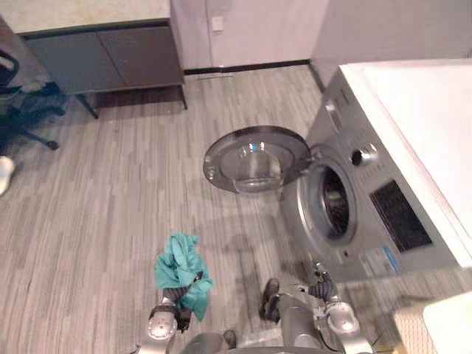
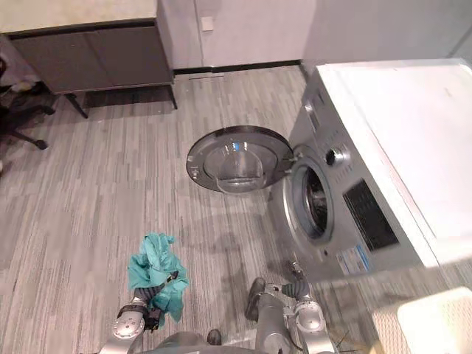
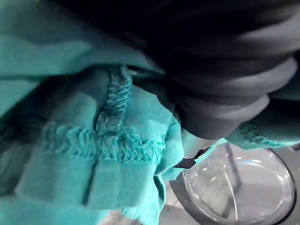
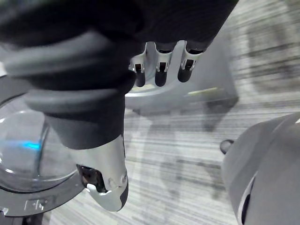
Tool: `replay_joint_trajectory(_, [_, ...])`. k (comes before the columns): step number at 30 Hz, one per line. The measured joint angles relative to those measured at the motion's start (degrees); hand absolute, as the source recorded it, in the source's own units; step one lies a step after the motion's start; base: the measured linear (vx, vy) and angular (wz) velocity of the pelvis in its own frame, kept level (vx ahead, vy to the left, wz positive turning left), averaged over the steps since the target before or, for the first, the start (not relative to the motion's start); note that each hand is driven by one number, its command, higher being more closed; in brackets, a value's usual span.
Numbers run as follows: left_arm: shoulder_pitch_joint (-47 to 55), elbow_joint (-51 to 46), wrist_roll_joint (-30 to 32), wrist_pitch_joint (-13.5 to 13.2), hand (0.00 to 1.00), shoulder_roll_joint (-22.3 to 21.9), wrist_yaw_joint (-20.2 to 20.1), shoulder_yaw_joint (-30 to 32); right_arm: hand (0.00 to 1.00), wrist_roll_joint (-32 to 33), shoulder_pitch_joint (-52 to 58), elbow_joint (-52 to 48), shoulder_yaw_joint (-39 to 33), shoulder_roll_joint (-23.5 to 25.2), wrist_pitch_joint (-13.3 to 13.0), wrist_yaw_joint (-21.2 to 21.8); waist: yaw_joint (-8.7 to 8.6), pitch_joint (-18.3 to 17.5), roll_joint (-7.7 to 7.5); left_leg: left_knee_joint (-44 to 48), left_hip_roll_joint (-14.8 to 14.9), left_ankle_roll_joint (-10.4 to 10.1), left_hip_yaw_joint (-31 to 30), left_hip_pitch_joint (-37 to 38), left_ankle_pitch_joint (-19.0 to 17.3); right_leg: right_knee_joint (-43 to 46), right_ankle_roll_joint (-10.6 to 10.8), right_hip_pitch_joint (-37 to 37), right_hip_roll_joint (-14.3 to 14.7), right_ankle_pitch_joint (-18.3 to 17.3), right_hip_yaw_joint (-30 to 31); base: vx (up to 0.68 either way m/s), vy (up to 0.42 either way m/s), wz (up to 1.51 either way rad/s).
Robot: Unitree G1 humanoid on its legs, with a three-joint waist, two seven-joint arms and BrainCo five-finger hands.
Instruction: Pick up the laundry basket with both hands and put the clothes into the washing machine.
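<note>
Head cameras first: the teal cloth [image 1: 179,265] hangs bunched off my left hand [image 1: 179,296], clear of the floor [image 1: 110,221] and well short of the washing machine [image 1: 383,214] along the floor's right edge. The door [image 1: 257,158] is swung wide, so the drum opening [image 1: 333,200] is free. My right hand [image 1: 321,282] sits low, near the machine's front.

Left wrist camera: cloth all over, a stitched hem [image 3: 103,145] right up close and the door glass [image 3: 239,187] beyond it. The cloth wraps round the hand, so I cannot tell how it is closed on it.

Right wrist camera: fingers [image 4: 161,70] straight and relaxed, thumb [image 4: 105,178] apart, nothing in them.

My read: this thing is light, soft and limp. It won't slip much, but loose tails will sag and could catch on the door rim. Best held by the bunched middle, not the hem, and fed in deep, past the opening.
</note>
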Motion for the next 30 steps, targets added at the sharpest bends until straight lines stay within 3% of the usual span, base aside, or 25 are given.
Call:
replay_joint_trajectory(1, [0.5,0.0,0.0,0.0,1.0,-0.6,0.0,0.0,0.0,0.3,-0.1,-0.8,0.4,-0.1,0.0,0.0,0.73,0.1,1.12,8.1,2.5,-0.8,2.3,-2.7,3.2,-1.5,-0.5,2.1,1.7,-0.4,0.4,0.56,-0.097,-0.64])
replay_joint_trajectory(2, [1.1,0.0,0.0,0.1,1.0,-1.4,-0.1,-0.2,0.0,0.4,-0.1,-2.1,1.2,0.0,-0.1,0.1,2.08,0.2,1.59,16.7,5.9,0.0,4.4,-5.4,5.1,-3.0,-1.2,5.0,3.7,-1.0,2.4,0.56,-0.072,-0.98])
replay_joint_trajectory(3, [0.9,0.0,0.0,0.1,1.0,-1.5,-0.2,-0.7,0.0,0.4,-0.4,-3.0,1.6,0.5,-0.1,0.3,2.57,0.7,0.92,21.2,7.9,2.1,6.1,-7.0,3.5,-4.0,-1.2,8.4,4.3,-1.8,4.3,0.55,-0.077,-0.93])
replay_joint_trajectory(5, [-0.2,-0.6,0.0,0.0,1.0,-1.7,-0.4,-3.2,0.0,0.4,-0.7,-4.2,1.5,0.9,-0.2,0.3,2.93,1.3,-0.15,20.9,8.6,3.2,6.4,-9.0,2.2,-5.9,-0.9,12.0,4.1,-2.2,7.4,0.46,-0.024,-0.8])
replay_joint_trajectory(6, [-1.2,-1.6,0.0,-0.4,1.0,-1.8,-0.9,-4.6,0.0,0.4,-1.2,-4.1,1.5,0.7,-0.2,0.3,3.21,1.5,-0.47,16.4,8.7,3.7,5.9,-10.6,1.6,-7.6,-0.4,13.7,3.8,-2.5,9.7,0.39,0.038,-0.86])
replay_joint_trajectory(7, [-1.5,-1.9,0.0,-0.5,1.0,-2.0,-1.2,-4.8,0.0,0.4,-1.5,-3.9,1.3,0.7,-0.1,0.2,3.15,1.5,-0.45,13.3,8.5,3.0,5.3,-11.2,1.1,-7.6,-0.2,13.9,3.7,-2.6,10.7,0.33,0.115,-0.94])
replay_joint_trajectory(9, [-2.8,-2.2,0.0,-0.6,1.0,-2.5,-1.4,-5.1,0.0,0.4,-2.3,-3.4,0.2,0.9,-0.1,-0.6,2.96,2.1,-0.64,2.4,6.4,2.8,1.7,-11.8,0.8,-7.6,1.1,14.8,2.9,-3.4,13.8,0.27,0.169,-0.79])
replay_joint_trajectory(10, [-3.3,-2.3,0.0,-0.6,1.0,-3.0,-1.4,-5.3,0.0,0.4,-2.3,-3.0,-0.3,1.0,-0.1,-0.7,3.01,2.5,-0.75,-7.7,4.0,1.5,-3.9,-11.0,1.7,-7.5,2.3,15.4,2.1,-4.0,16.2,0.27,0.253,-1.03])
replay_joint_trajectory(11, [-3.3,-2.3,0.1,-0.7,1.0,-3.4,-1.4,-5.5,0.0,0.3,-2.1,-2.8,-0.3,0.7,-0.1,-0.7,3.14,2.3,0.06,-17.7,3.2,-1.7,-9.4,-9.2,5.4,-7.4,4.2,15.5,2.5,-4.8,18.6,0.26,0.28,-1.16])
replay_joint_trajectory(12, [-3.2,-2.3,0.1,-0.7,1.0,-3.9,-1.4,-5.5,0.0,0.3,-2.0,-2.9,-0.2,0.2,-0.2,-0.7,3.15,2.1,1.4,-21.3,3.9,-3.1,-12.4,-8.6,9.3,-7.4,5.3,15.3,3.5,-5.4,20.0,0.3,0.427,-1.4])
replay_joint_trajectory(13, [-3.6,-1.3,0.3,-0.5,1.0,-4.4,-1.4,-5.7,0.0,0.1,-2.6,-1.6,-0.3,-0.2,0.0,-0.7,3.17,2.9,3.05,-19.9,5.2,-0.8,-13.9,-8.5,12.3,-6.2,7.8,15.3,5.0,-7.2,23.2,0.25,0.402,-1.28])
replay_joint_trajectory(16, [-5.0,-0.7,0.7,-0.3,1.0,-1.4,-1.3,-7.1,0.0,-0.1,-0.1,-2.0,0.4,1.9,-0.1,-0.6,2.9,2.3,-0.34,-19.6,2.8,0.9,-8.9,-7.4,10.0,-5.0,9.4,13.1,1.3,-7.8,26.1,0.14,0.258,-0.95])
replay_joint_trajectory(18, [-5.8,-0.7,0.7,-0.4,1.0,-0.1,-1.1,-7.2,0.0,0.2,0.0,-2.1,1.0,2.5,-0.1,-0.6,2.53,2.1,-0.94,-19.3,2.7,3.1,-2.5,-7.1,8.5,-7.0,11.9,11.0,0.1,-5.4,32.2,0.07,0.281,-1.31])
replay_joint_trajectory(20, [-6.6,-1.0,0.8,-0.4,1.0,1.1,-0.9,-6.9,0.0,0.5,-1.3,-2.2,1.5,2.6,-0.1,-0.7,1.61,2.4,-1.26,-19.2,3.4,4.2,3.3,-7.5,7.5,-7.9,12.8,7.8,0.2,-2.4,36.3,0.0,0.242,-1.64])
replay_joint_trajectory(22, [-7.3,-1.7,1.4,-0.3,1.0,1.9,-0.8,-6.4,0.0,0.5,-2.5,-2.1,1.8,2.5,-0.1,-0.8,1.54,2.4,-1.25,-19.3,5.6,4.9,8.9,-8.0,6.9,-8.4,12.0,4.3,0.6,1.3,32.4,-0.06,0.128,-1.85])
replay_joint_trajectory(23, [-7.7,-2.7,1.8,-0.3,1.0,2.5,-0.6,-6.2,0.0,0.5,-3.1,-1.8,2.6,2.0,0.0,-1.1,1.45,2.5,-1.38,-19.6,7.3,5.8,13.8,-7.9,6.3,-6.8,9.5,2.3,-0.8,0.9,20.6,-0.08,-0.002,-1.68])
replay_joint_trajectory(24, [-8.4,-2.9,1.8,-0.3,1.0,2.6,-0.2,-5.9,0.0,0.5,-3.4,-1.3,2.6,1.9,0.0,-1.1,1.52,2.6,-1.71,-20.0,7.8,6.0,17.2,-6.9,6.2,-2.6,6.3,1.4,-3.4,-1.9,8.9,-0.07,0.006,-1.64])
replay_joint_trajectory(26, [-8.1,-3.6,1.9,-0.3,1.0,2.5,-0.1,-4.4,0.0,0.4,-3.4,-0.3,2.5,1.7,0.1,-1.0,1.59,2.6,-1.67,-20.5,8.2,5.6,21.5,-4.4,5.8,-1.0,4.8,2.8,-5.6,-3.9,-2.7,-0.04,0.007,-1.41])
replay_joint_trajectory(27, [-7.9,-4.0,1.9,-0.3,1.0,2.6,0.0,-4.2,0.0,0.4,-3.3,0.0,2.4,1.5,0.1,-1.1,1.11,2.9,-1.21,-20.3,8.7,4.9,21.9,-3.2,5.2,-2.7,6.3,4.0,-4.8,-2.6,-2.4,-0.03,-0.028,-1.19])
replay_joint_trajectory(30, [-7.5,-4.0,2.4,-0.4,1.0,2.4,-0.1,-3.1,0.0,0.5,-2.7,1.2,2.4,1.0,0.1,-1.1,0.39,3.0,-0.94,-18.9,10.3,3.3,22.0,-1.4,4.1,-4.0,6.2,4.9,-2.0,-2.2,1.4,0.01,-0.075,-0.73])
